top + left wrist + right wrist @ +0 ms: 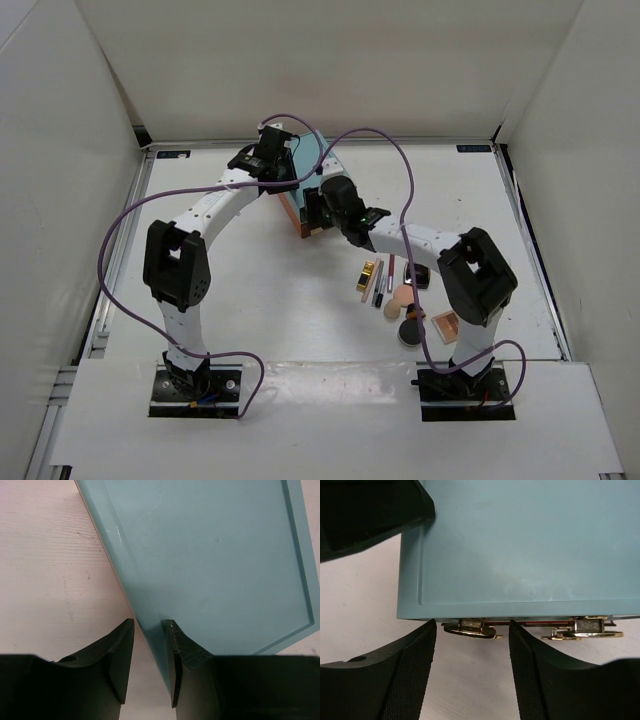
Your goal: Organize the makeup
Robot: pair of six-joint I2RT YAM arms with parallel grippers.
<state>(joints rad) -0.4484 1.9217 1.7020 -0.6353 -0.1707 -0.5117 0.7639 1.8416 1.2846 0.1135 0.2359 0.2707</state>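
pinching an edge of the teal drawer box [215, 555] between its jaws, the left gripper [150, 627] grips it, the right gripper [472, 630] stands spread either side of a gold handle [469, 628], and the makeup [403, 296] lies clustered on the table [280, 300] beside the right arm, apart from the box.

Overhead tally, mine: one teal drawer box [312, 165] at upper centre, with two gold handles [470, 629] showing in my right wrist view. Lower right of the overhead frame: one gold lipstick tube [370, 275], two peach sponges [403, 296], one round black compact [410, 333], one square tan-pink palette [446, 326]. Of the slim sticks [380, 283] I make out two or three, too small to settle.
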